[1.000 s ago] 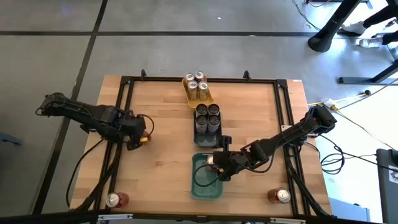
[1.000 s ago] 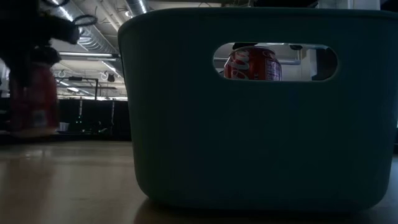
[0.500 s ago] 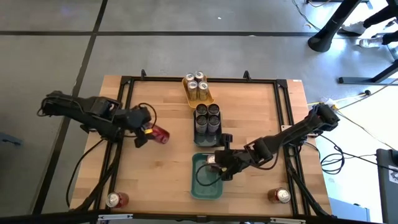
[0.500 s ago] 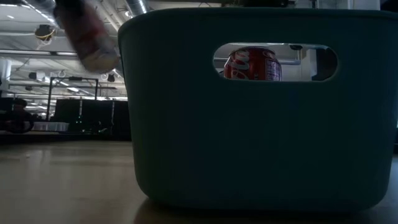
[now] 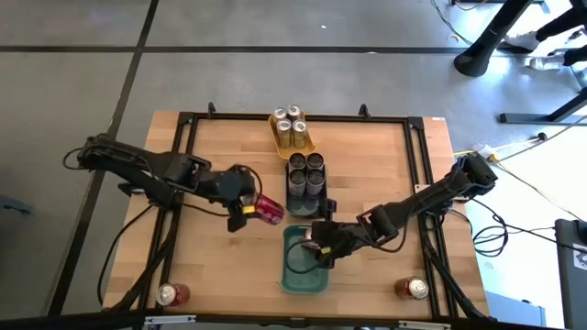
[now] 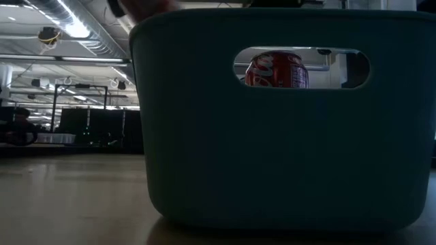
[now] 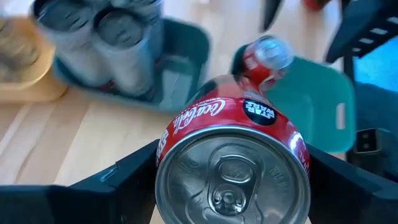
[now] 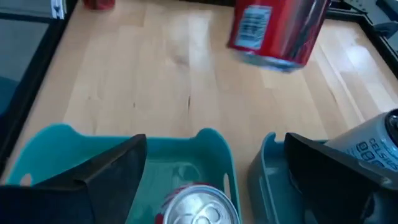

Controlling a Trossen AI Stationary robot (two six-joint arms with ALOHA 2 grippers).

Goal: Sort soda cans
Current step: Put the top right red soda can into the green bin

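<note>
In the high view my left gripper [image 5: 257,207] is shut on a red soda can [image 5: 270,212], in the air left of the dark tray. My right gripper [image 5: 319,247] hangs open over the far end of the teal tray [image 5: 295,277]. A second red can [image 8: 194,208] stands in that tray. It lies between my right gripper's spread fingers and apart from them, and it shows through the tray's handle slot [image 6: 276,70]. Gold cans stand in the yellow tray [image 5: 292,131], and dark cans stand in the dark tray [image 5: 305,176]. My left gripper pinches the red can by its side wall near the top end [image 7: 165,147], one finger [image 7: 124,179] on each side. The fingers come slanting down from the table's left and lie along the can. The can is lifted clear and is tilted, silver top toward the wrist.
One red can stands at the near left corner [image 5: 170,294] and another at the near right corner [image 5: 413,289]. A black frame rail [image 5: 293,118] runs round the tabletop. Bare wood lies left and right of the middle row of trays.
My left gripper has carried its red can toward the table's right and a little toward the near edge, closing on the teal tray. The can has tipped from upright to a slant. The can in the teal tray has stayed put.
</note>
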